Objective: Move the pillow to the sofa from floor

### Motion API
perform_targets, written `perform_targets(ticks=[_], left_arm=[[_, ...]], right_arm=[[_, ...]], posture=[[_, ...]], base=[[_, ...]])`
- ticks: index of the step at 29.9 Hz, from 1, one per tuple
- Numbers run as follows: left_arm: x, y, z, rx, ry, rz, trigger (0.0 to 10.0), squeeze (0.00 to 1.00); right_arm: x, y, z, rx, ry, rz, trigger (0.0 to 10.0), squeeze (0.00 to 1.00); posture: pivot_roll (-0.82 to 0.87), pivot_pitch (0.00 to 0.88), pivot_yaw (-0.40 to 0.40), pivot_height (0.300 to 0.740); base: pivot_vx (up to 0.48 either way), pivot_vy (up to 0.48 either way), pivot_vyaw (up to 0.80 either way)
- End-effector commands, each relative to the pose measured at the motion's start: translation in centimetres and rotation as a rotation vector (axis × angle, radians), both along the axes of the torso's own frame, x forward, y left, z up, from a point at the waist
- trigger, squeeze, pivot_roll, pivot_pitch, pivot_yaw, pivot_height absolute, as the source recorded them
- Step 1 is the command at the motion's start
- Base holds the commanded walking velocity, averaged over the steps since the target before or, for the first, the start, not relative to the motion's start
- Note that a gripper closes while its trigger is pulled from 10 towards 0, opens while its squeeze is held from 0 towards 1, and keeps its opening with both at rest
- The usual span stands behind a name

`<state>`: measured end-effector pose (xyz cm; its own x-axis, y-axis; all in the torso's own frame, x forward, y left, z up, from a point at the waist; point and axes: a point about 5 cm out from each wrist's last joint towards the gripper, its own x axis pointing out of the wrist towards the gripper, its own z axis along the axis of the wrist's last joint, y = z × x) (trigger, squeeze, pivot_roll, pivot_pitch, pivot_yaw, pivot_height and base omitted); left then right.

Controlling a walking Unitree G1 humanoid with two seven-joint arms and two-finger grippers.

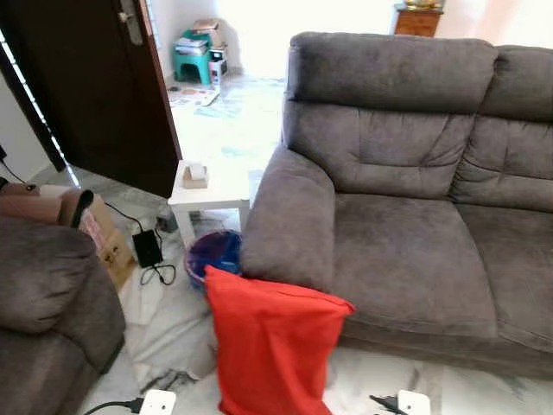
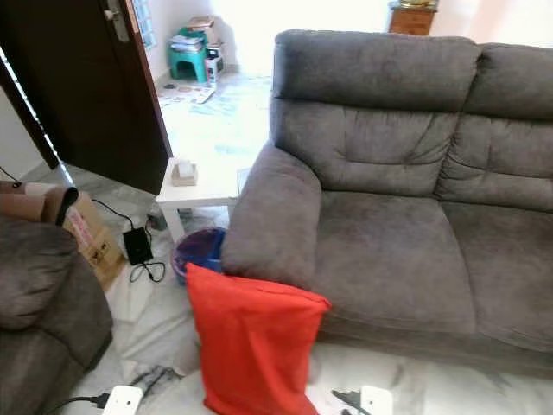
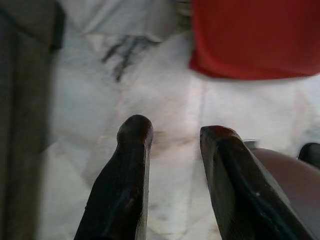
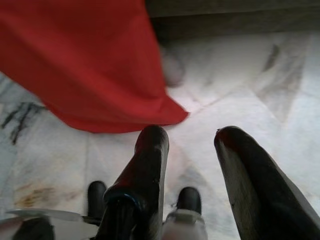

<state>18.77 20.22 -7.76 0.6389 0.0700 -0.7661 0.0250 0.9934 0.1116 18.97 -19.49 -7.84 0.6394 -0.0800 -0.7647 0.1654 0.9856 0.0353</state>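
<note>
- One red pillow [image 1: 272,346] is standing on the marble floor [image 3: 165,125], leaning against the grey sofa [image 1: 415,251]; likely soft, light; pinching an upper corner suits.
- Left gripper [image 3: 172,137] and right gripper [image 4: 192,142] are hovering with fingers spread, holding nothing.

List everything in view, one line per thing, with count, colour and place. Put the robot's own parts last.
pillow: 1, red, standing on the floor, leaning against the sofa's front by the armrest
sofa: 1, grey, ahead and to the right
armchair: 1, grey, at the left edge
side table: 1, white, beside the sofa's armrest
small box: 1, beige, on the side table
bin: 1, blue, on the floor in front of the side table
power adapter: 1, black, on the floor left of the bin
door: 1, dark brown, open, upper left
stool: 1, green, in the far room
floor: white marble
left gripper: open, above the floor
right gripper: open, near the pillow's lower corner
</note>
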Motion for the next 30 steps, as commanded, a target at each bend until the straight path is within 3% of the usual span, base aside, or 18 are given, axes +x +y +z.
perform_targets(ticks=[1, 12, 30], left_arm=[[-2.14, 2.11, -0.79, -0.05, 0.083, 0.228, 10.0, 0.0], [-2.02, 2.18, -0.72, -0.067, 0.076, 0.234, 10.0, 0.0], [-1.9, 2.02, -0.69, -0.082, 0.07, 0.234, 10.0, 0.0]], right_arm=[[-3.44, 3.3, -1.95, 0.211, 0.132, 0.014, 10.0, 0.0], [-3.31, 3.45, -1.9, 0.218, 0.125, 0.007, 10.0, 0.0], [-3.15, 3.28, -1.82, 0.208, 0.11, -0.009, 10.0, 0.0]], posture=[[0.14, 0.012, 0.067, 0.74], [0.14, 0.032, 0.069, 0.74], [0.14, 0.039, 0.063, 0.74]], base=[[0.0, 0.0, 0.0], [0.0, 0.0, 0.0], [0.342, 0.0, 0.0]])
